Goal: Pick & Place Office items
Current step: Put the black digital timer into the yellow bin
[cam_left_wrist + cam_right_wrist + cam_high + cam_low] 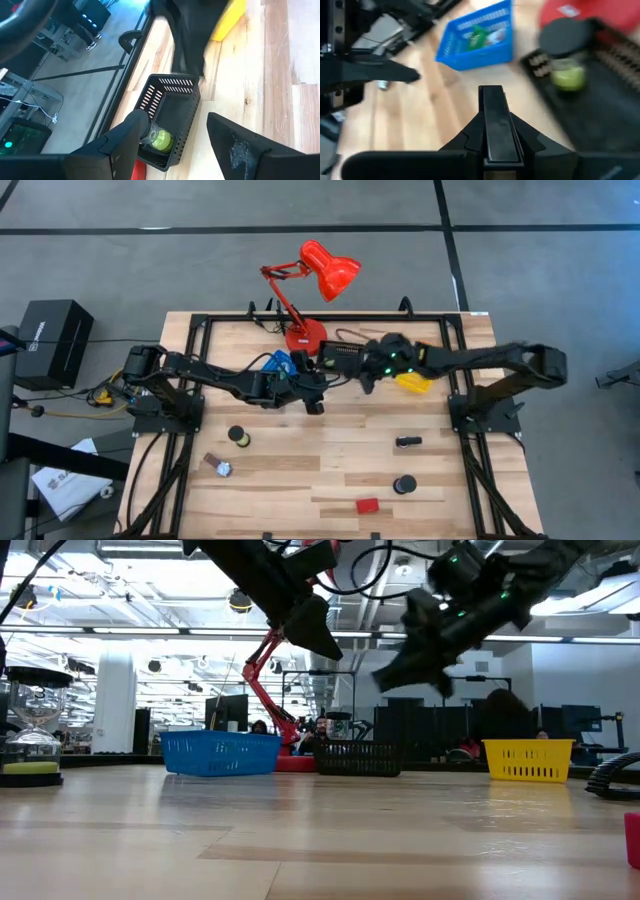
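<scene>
i see my left gripper (170, 145) spread wide and empty, hanging just beside the black bin (170, 117), which has a green-and-black sand timer inside. my right gripper (492, 125) is pinched narrow above the same bin; i can't tell if it holds anything. a sand timer (239, 437), black cylinder (404, 483), red block (367, 505) and black clip (407, 442) lie on the table (300, 480).

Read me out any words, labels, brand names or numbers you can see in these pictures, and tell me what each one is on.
No text can be read in any view.
Black box on the floor left of the table: a pale mark on its side, too small to read.
Papers on the floor by the table's left edge: print too small to read.
Blue bin, black bin, yellow bin: no labels visible.
</scene>
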Motion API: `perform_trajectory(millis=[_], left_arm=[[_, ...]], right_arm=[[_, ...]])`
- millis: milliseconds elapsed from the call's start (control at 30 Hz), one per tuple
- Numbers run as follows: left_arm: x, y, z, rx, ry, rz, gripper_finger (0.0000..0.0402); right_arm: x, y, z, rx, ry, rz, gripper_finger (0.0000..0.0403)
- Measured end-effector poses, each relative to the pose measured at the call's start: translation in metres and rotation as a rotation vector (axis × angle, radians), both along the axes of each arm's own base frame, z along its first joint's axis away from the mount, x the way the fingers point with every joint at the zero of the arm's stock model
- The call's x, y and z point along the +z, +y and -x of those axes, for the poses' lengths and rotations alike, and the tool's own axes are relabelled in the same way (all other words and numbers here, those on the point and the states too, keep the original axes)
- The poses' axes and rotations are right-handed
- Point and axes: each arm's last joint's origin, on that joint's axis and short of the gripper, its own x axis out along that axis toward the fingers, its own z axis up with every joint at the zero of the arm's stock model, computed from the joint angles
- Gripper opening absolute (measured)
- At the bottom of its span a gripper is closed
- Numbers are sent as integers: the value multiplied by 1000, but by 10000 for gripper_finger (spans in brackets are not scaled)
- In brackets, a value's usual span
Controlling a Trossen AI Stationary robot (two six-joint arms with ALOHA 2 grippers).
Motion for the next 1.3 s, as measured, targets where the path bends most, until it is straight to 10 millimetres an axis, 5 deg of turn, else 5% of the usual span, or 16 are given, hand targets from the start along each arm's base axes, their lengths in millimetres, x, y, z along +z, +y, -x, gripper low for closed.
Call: perform_trajectory(millis=[200, 500, 1300], left_arm=[[-3, 0, 1, 30, -29, 46, 214], [-12, 0, 5, 32, -5, 46, 207], [-10, 0, 4, 20, -32, 57, 202]], right_arm=[[21, -3, 50, -181, 195, 108, 49], [15, 9, 98, -296, 551, 110, 48], [-47, -11, 87, -323, 1091, 110, 64]])
